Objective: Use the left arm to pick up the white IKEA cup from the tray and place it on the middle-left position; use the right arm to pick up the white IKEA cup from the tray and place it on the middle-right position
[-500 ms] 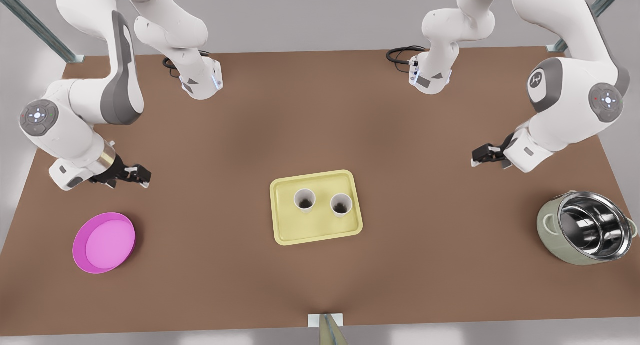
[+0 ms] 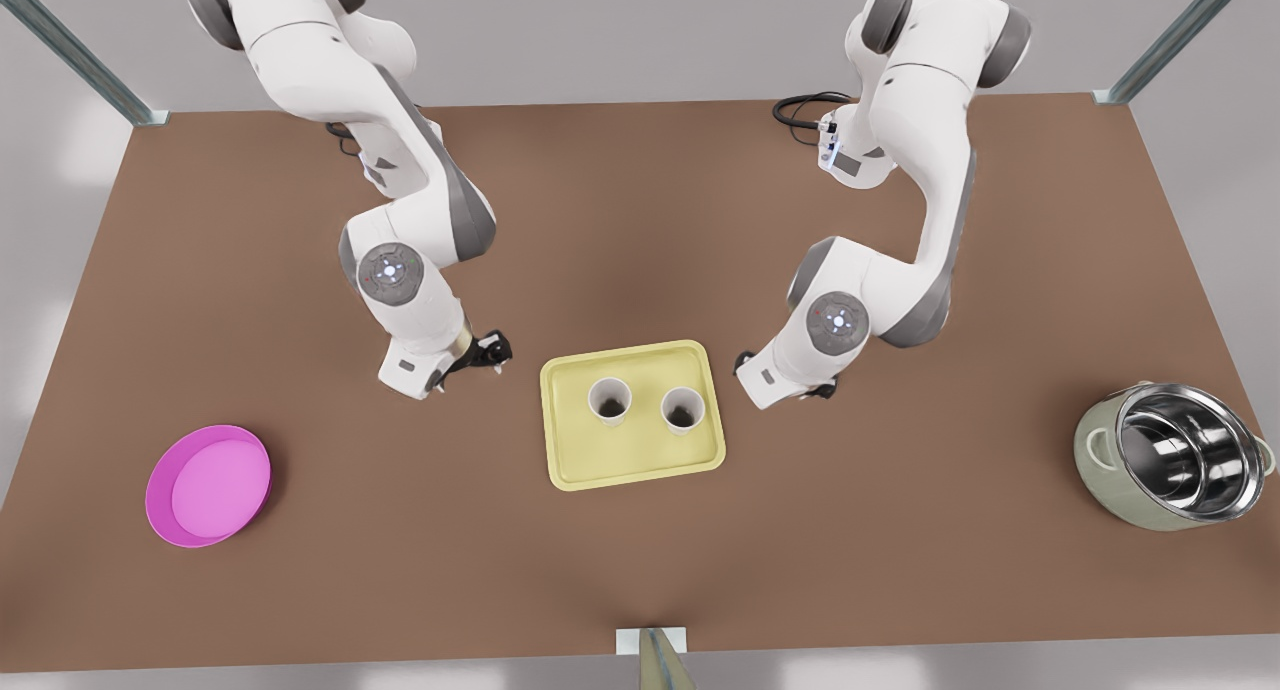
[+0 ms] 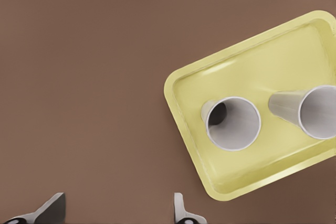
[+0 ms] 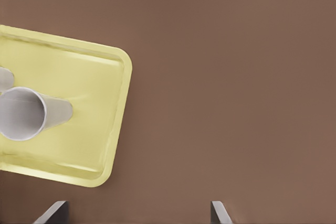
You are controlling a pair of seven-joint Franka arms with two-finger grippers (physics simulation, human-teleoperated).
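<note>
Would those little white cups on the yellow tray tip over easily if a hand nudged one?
Probably: each small white cup stands upright, narrower at its base. It looks thin, likely light. The pale yellow tray's low rim might stop a slide.

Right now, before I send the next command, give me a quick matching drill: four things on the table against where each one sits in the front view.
Things:
1. pink plate
2. steel pot
3. tray
4. left tool

Places:
A. table centre, holding two white cups
B. near the front view's right edge
C. above the table, just off the tray's left rim
D. near the front view's left edge

Pairs: 1-D, 2-B, 3-A, 4-C
</note>
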